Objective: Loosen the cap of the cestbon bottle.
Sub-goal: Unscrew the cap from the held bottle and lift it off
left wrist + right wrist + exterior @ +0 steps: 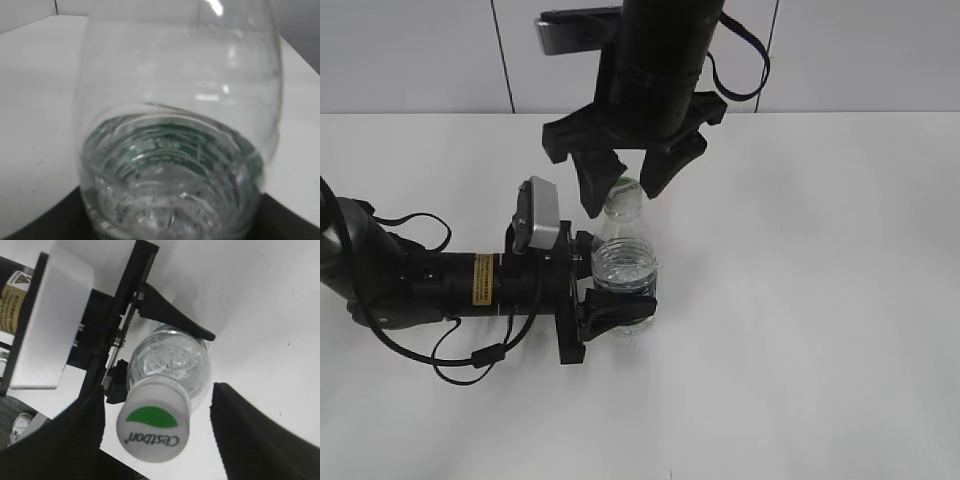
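we see the cestbon bottle (623,268), small, see-through plastic with bumpy rings, standing up on the smooth white table (820,300), and its little round white cap (154,426) has a green patch and tiny letters on top. the left gripper (610,290) comes in from the side and squeezes the round body of the bottle between its black fingers, so close that the left wrist view shows only clear plastic and a green band. the right gripper (625,172) hangs above the cap with its dark ribbed fingers (252,432) spread wide on both sides, not touching it and holding nothing.
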Available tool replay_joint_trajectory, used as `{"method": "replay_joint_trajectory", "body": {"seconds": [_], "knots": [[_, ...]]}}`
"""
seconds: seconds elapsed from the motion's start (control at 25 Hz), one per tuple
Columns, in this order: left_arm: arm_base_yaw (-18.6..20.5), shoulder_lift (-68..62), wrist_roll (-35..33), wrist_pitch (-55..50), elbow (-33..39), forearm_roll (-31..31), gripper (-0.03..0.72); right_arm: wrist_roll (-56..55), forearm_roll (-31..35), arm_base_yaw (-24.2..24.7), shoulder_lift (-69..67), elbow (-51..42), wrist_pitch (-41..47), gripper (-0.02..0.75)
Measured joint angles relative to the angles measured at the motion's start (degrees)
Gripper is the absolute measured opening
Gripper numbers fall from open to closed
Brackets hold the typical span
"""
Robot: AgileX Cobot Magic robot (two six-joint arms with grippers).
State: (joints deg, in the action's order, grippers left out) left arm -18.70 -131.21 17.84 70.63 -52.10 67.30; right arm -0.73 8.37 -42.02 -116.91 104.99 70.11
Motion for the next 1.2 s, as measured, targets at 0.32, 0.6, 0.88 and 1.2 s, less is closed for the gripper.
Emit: {"method": "replay_joint_trajectory", "body": {"seconds": [0.32,0.6,0.88,1.2], "knots": [[0.00,0.00,0.00,0.00,0.00,0.00,0.414,0.25,1.23,0.00,0.13,0.32,0.00,0.500],[0.00,0.00,0.00,0.00,0.00,0.06,0.414,0.73,0.95,0.00,0.24,0.32,0.00,0.500],[0.00,0.00,0.00,0.00,0.00,0.06,0.414,1.10,0.89,0.00,0.24,0.32,0.00,0.480],[0.00,0.00,0.00,0.00,0.00,0.10,0.414,1.65,-0.57,0.00,0.24,0.32,0.00,0.429]]}}
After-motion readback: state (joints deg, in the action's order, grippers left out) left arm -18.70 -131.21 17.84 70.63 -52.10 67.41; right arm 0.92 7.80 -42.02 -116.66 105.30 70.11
